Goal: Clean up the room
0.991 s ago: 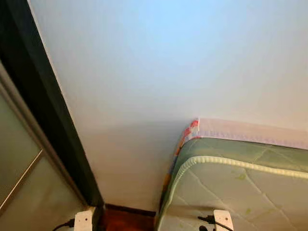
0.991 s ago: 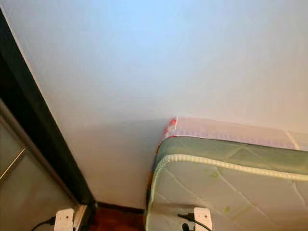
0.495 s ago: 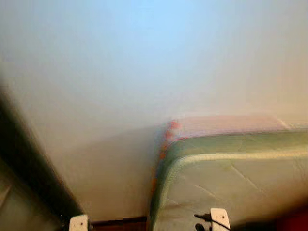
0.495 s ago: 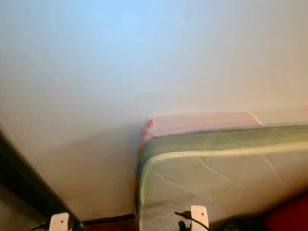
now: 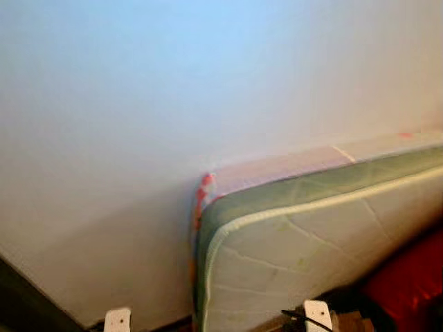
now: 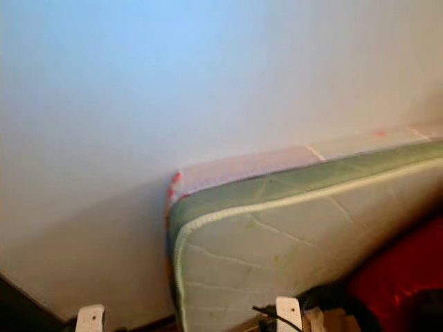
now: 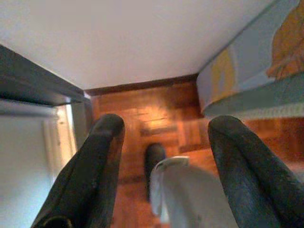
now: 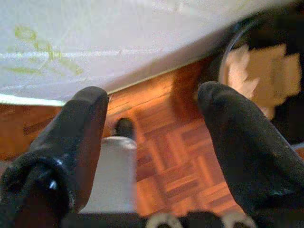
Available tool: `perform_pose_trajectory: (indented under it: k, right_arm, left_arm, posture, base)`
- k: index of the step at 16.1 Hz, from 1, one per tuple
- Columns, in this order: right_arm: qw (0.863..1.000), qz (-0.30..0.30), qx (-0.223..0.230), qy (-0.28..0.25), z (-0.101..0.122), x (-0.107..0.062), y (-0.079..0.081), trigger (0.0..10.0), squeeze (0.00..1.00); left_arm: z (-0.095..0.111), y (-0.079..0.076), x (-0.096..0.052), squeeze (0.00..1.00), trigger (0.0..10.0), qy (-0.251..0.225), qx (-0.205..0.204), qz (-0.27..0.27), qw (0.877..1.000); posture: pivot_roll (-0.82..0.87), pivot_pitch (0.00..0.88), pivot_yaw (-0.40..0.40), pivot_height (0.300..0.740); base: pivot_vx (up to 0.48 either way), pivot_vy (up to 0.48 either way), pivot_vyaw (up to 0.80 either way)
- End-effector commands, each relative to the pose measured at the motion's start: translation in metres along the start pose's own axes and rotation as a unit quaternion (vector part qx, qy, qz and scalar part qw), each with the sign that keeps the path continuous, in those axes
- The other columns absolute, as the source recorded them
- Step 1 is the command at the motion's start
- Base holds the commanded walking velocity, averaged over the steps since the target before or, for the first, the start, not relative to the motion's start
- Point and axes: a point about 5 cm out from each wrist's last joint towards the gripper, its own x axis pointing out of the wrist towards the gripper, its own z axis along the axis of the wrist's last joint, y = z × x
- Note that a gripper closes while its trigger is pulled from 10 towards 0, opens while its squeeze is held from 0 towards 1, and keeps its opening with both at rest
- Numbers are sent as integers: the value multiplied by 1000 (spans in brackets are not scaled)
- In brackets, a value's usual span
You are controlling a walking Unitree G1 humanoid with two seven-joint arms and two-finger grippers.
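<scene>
**Quilted mattress on edge against a bare wall**

Nearest, the left gripper [image 7: 164, 156] and right gripper [image 8: 152, 126] both hang low over the reddish-brown parquet floor [image 8: 190, 156], each with its two matte black fingers spread wide and holding nothing. One pale green quilted mattress [image 5: 297, 249], corded along its seam, stands on edge to the right, a flowered backing [image 5: 277, 166] behind it. Something red and soft-looking [image 5: 408, 283] sits at its near right. Farthest is the smooth white wall [image 5: 173, 90].
</scene>
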Motion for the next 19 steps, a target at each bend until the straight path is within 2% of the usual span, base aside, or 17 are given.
perform_pose_trajectory:
  k: [1,4,12,15,19]
  right_arm:
    - [997,20,64,-22,70,8,-29,10000,0]
    - [998,17,63,-24,71,8,-29,10000,0]
    - [997,13,75,-32,72,8,-29,10000,0]
    - [997,12,71,-30,71,8,-30,10000,0]
    - [997,12,65,-26,71,8,-30,10000,0]
  left_arm:
    - [54,-12,15,0,10000,-21,-30,-15,999]
    - [53,-11,15,0,10000,-20,-29,-15,999]
    - [52,-10,15,0,10000,-18,-26,-15,999]
    - [51,-10,14,0,10000,-19,-12,-14,1000]
    - [50,-9,14,0,10000,-17,-10,-14,1000]
  posture:
    - [144,0,-107,740]
    - [145,0,-108,740]
    - [145,0,-110,740]
    - [145,0,-111,740]
    - [145,0,-112,740]
  base:
    - [0,0,-788]
    - [0,0,-733]
    - [0,0,0]
    - [0,0,0]
    - [0,-442,0]
